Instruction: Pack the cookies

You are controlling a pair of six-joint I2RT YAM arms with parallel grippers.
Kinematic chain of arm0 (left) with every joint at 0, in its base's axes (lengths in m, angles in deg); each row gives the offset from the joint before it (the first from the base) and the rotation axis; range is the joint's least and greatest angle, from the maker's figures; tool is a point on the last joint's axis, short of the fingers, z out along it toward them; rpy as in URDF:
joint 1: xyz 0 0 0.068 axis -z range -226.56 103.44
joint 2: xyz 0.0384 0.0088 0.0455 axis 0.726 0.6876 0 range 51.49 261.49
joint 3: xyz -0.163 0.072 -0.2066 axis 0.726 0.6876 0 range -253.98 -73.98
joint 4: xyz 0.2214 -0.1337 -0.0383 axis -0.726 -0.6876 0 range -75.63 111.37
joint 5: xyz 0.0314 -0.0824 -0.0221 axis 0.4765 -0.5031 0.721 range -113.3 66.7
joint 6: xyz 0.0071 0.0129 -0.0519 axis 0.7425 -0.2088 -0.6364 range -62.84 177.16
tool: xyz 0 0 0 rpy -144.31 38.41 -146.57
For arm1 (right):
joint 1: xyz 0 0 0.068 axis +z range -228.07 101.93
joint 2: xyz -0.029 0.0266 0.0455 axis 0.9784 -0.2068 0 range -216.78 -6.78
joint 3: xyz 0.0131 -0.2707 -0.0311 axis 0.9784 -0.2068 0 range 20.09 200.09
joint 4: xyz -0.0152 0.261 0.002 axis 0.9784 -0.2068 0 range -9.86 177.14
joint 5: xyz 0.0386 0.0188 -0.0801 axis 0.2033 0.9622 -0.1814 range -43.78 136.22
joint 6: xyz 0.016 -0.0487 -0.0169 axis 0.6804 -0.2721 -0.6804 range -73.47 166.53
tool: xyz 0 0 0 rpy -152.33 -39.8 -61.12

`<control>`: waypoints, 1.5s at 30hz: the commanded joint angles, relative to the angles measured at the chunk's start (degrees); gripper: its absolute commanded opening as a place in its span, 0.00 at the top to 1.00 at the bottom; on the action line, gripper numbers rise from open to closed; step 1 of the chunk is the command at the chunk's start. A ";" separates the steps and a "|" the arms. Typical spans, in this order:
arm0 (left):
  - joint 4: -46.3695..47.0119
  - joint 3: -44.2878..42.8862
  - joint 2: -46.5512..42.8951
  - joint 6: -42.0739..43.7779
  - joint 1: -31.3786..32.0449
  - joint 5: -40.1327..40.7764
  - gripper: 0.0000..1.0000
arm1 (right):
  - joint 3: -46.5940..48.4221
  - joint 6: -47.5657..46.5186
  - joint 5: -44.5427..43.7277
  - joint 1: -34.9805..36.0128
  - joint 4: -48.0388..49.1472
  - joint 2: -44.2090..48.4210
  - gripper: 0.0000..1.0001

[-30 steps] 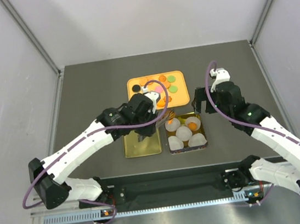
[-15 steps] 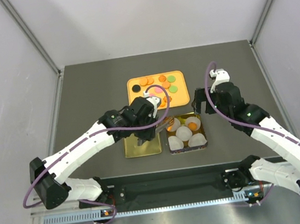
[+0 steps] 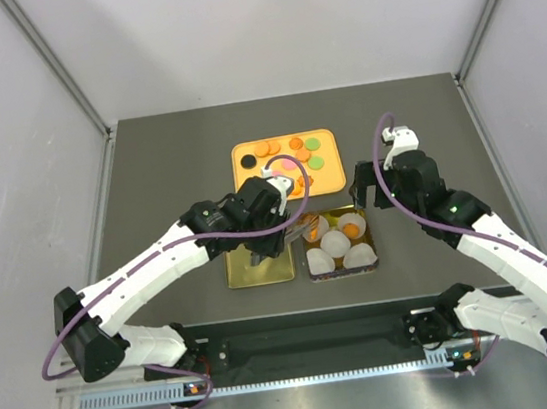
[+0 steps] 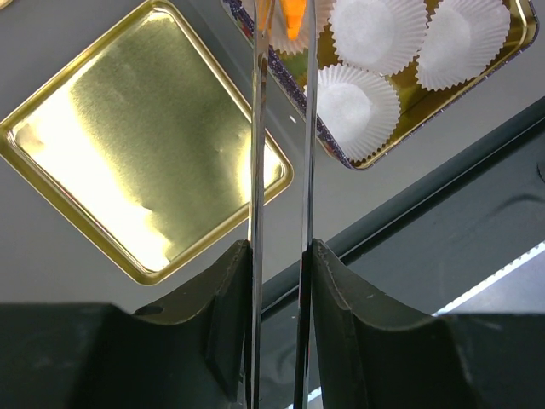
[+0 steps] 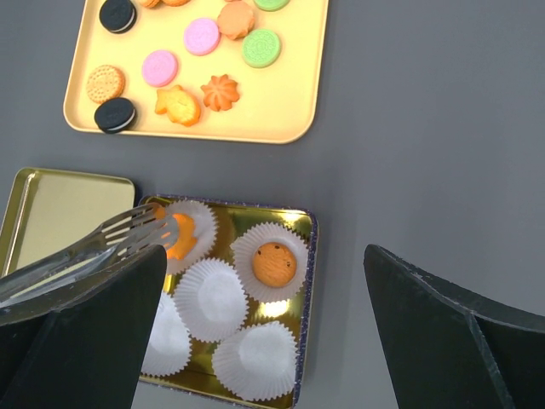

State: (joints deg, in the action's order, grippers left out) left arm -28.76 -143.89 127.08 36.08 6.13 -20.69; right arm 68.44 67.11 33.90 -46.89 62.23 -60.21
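Right wrist view: your right gripper (image 5: 264,319) gapes empty, left gripper (image 4: 281,252) clamps tongs (image 5: 94,249) around an orange cookie (image 4: 294,19) over the upper-left paper cup (image 5: 197,223) in the tin (image 5: 312,290), more cookies (image 5: 202,37) on the upper-left tray (image 5: 289,94), probably light and brittle, so pinch edges gently.

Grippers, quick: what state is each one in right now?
Left gripper: closed on metal tongs, an orange cookie between their blades.
Right gripper: open, holding nothing.

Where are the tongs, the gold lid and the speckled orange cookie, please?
tongs (image 5: 136,232): right wrist view, slotted tip.
gold lid (image 4: 128,158): left wrist view, bare middle.
speckled orange cookie (image 5: 275,263): right wrist view, its centre.
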 commanded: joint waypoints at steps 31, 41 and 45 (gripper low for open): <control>1.17 -9.45 1.31 1.04 -1.18 10.74 0.57 | 0.33 -0.01 0.27 -0.50 2.49 0.34 0.00; 3.37 -10.08 10.54 3.15 -10.58 16.81 0.58 | -0.10 -0.27 0.80 -0.33 2.67 1.40 0.00; 4.78 -7.53 10.80 2.98 -12.43 16.20 0.58 | -0.37 -0.28 0.89 -0.50 2.58 1.84 0.00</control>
State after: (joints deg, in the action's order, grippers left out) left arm -27.05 -152.11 138.91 38.22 -5.32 -6.22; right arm 68.25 67.11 34.27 -47.00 62.23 -59.66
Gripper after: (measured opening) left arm 0.427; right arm 0.996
